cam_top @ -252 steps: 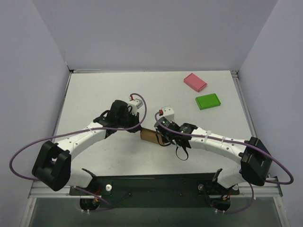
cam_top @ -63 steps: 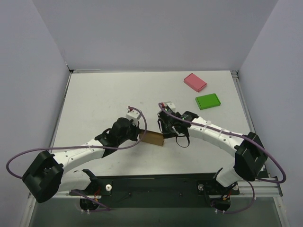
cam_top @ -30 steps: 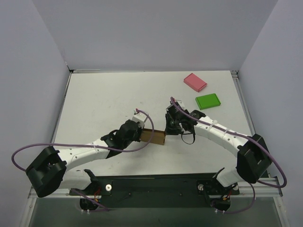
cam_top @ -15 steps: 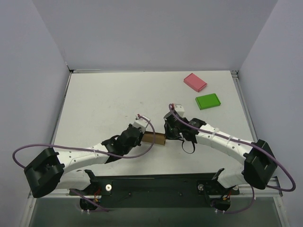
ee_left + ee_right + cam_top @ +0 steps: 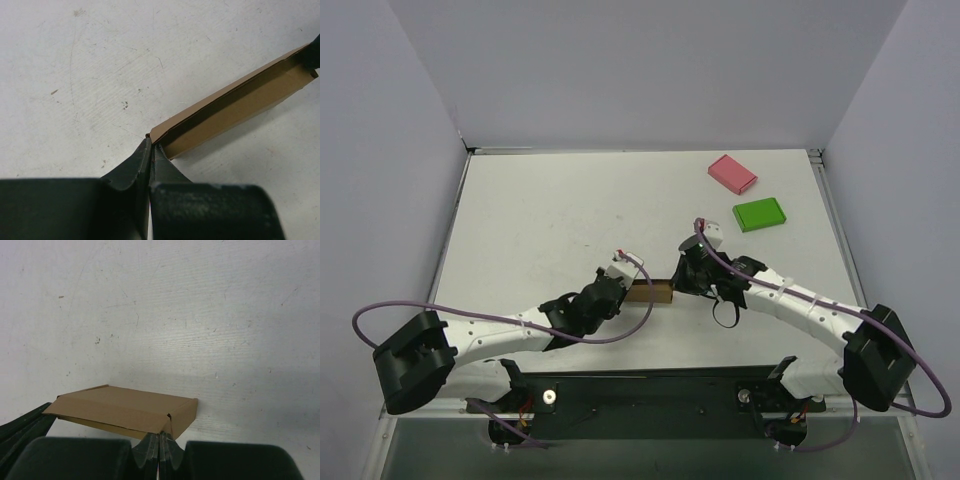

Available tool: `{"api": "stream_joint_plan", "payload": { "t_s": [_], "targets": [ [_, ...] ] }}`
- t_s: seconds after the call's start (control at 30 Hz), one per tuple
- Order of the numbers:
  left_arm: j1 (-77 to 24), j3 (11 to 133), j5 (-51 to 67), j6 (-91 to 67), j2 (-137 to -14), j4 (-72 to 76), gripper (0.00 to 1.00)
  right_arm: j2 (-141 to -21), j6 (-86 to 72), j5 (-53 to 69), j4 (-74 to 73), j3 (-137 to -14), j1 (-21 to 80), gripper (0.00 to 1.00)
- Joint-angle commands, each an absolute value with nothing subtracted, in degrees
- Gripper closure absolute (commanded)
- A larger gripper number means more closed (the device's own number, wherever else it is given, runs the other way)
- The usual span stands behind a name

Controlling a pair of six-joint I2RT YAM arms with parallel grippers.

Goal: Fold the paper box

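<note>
The paper box [image 5: 651, 292] is a small flat brown cardboard box held up above the white table between my two grippers. In the left wrist view the paper box [image 5: 235, 107] runs away to the upper right, and my left gripper [image 5: 151, 146] is shut with its tips against the box's near corner. In the right wrist view the paper box [image 5: 120, 407] shows its closed top, and my right gripper [image 5: 159, 436] is shut with its tips touching the near right corner. From above, the left gripper [image 5: 626, 287] is at the box's left end and the right gripper [image 5: 677, 284] at its right end.
A pink flat box [image 5: 732, 173] and a green flat box [image 5: 759, 214] lie at the far right of the table. Grey walls close in the table on the left, back and right. Purple cables loop off both arms.
The left arm has stretched further right and the right wrist has shifted right. The box has moved slightly right between them and looks narrower from above.
</note>
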State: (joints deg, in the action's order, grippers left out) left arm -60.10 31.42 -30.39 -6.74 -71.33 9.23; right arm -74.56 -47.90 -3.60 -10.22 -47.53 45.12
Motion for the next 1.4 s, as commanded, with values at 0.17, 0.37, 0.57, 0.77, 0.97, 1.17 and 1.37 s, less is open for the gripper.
{"api": "stream_joint_plan", "payload": {
  "t_s": [0.17, 0.37, 0.57, 0.77, 0.97, 1.17, 1.37],
  "targets": [
    [-62.1, 32.4, -25.8, -6.8, -73.1, 6.8, 1.00, -71.0, -52.4, 1.2, -0.4, -46.3, 44.6, 1.00],
    [-62.1, 32.6, -26.1, -6.5, -73.3, 6.2, 1.00, -70.1, -52.6, 1.1, -0.4, -45.6, 43.5, 1.00],
    [-62.1, 32.8, -26.3, -6.2, -73.7, 5.9, 1.00, -69.3, -53.2, 1.6, -0.4, -44.7, 42.6, 1.00],
    [-62.1, 33.5, -26.3, -6.0, -74.2, 5.5, 1.00, -69.3, -54.7, 3.2, 3.2, -43.4, 41.9, 1.00],
    [-61.8, 35.9, -26.8, -10.0, -74.1, 2.6, 1.00, -69.3, -50.4, 1.4, 1.4, -43.0, 42.3, 1.00],
    [-60.5, 44.6, -25.8, -14.8, -78.0, -7.9, 1.00, -68.6, -42.6, -14.2, -9.6, -46.0, 48.2, 0.88],
    [-60.2, 48.1, -25.2, -16.9, -80.1, -11.3, 1.00, -68.6, -41.4, -23.4, -13.0, -46.5, 51.9, 0.71]
  ]
}}
